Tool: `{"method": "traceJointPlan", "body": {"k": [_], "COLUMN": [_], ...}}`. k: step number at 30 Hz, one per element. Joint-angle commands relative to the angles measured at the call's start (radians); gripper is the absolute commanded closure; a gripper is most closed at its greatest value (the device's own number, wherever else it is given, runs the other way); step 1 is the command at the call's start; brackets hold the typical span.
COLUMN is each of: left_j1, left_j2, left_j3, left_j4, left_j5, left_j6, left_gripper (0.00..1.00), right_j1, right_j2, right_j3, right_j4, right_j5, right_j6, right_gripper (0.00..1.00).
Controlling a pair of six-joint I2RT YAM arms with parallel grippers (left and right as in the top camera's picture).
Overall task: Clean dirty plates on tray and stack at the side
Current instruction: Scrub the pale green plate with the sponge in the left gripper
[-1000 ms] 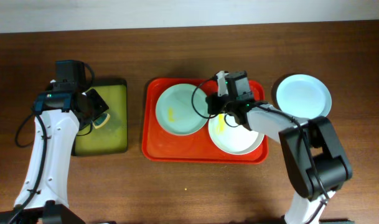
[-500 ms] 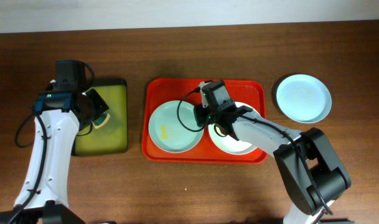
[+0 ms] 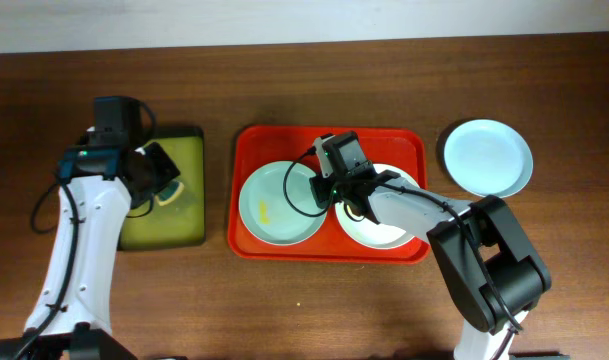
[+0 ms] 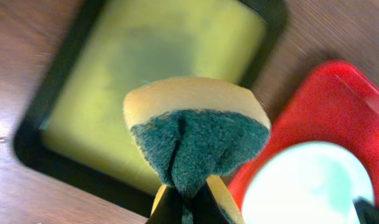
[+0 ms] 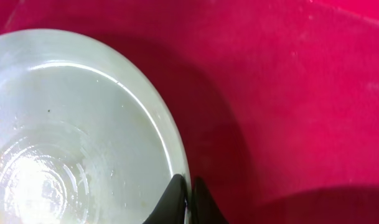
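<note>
The red tray (image 3: 259, 243) holds two plates. A mint plate (image 3: 269, 205) with a yellow smear lies at its left; it fills the left half of the right wrist view (image 5: 71, 124). A white plate (image 3: 389, 228) with a yellow smear lies at its right, partly under my right arm. My right gripper (image 3: 329, 190) is shut on the mint plate's right rim (image 5: 188, 190). A clean mint-blue plate (image 3: 488, 157) lies on the table right of the tray. My left gripper (image 4: 186, 199) is shut on a yellow-and-green sponge (image 4: 195, 134) above the yellow-green tray (image 3: 189, 215).
The smaller black-rimmed yellow-green tray (image 4: 145, 56) sits left of the red tray (image 4: 320, 106). Brown table wood (image 3: 314, 300) surrounds both. A pale wall edge runs along the far side.
My right gripper dragged the mint plate from the tray's back toward its front left, uncovering more of the white plate. In the last half second it barely moved. The left arm shifted slightly.
</note>
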Motion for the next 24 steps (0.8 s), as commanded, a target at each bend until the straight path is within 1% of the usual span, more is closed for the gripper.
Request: {"method": "traceJointPlan", "body": {"k": [1,4,7,11,15,19,20,23,24], "left_j1": [-0.115,-0.232,-0.32,-0.373,-0.399,-0.43,-0.43,-0.43,-0.43], "left_j2": [0.011,0.049,0.155,0.296,0.389,0.476,0.492,0.512,0.51], "left_j3": [-0.003,-0.004,-0.004,-0.004,-0.004,-0.004,-0.004,-0.004,-0.003], "left_j4": [0.001,0.011,0.042,0.112,0.2,0.256,0.26,0.226,0.199], "left_j5": [0.122,0.122,0.122,0.196,0.28,0.276,0.249,-0.047,-0.169], "left_j6": [0.101,0.1,0.026,0.026,0.034,0.034,0.034,0.034,0.034], "left_gripper": [1.0,1.0,1.0,1.0,1.0,1.0,1.0,1.0,1.0], "right_j1": [0.001,-0.005,-0.005,-0.005,-0.012,-0.011,-0.011,-0.011,-0.011], "right_j2": [0.018,0.017,0.017,0.017,0.017,0.017,0.017,0.017,0.017], "right_j3": [-0.004,-0.002,-0.002,-0.002,-0.002,-0.002,-0.002,-0.002,-0.002], "right_j4": [-0.016,-0.017,-0.024,-0.02,-0.021,-0.021,-0.022,-0.024,-0.024], "right_j5": [0.016,0.016,0.016,0.016,0.023,0.023,0.023,0.023,0.024], "right_j6": [0.111,0.181,0.203,0.228,0.227,0.228,0.227,0.227,0.227], "right_gripper": [0.96,0.96,0.96,0.96,0.96,0.96,0.96,0.96,0.96]}}
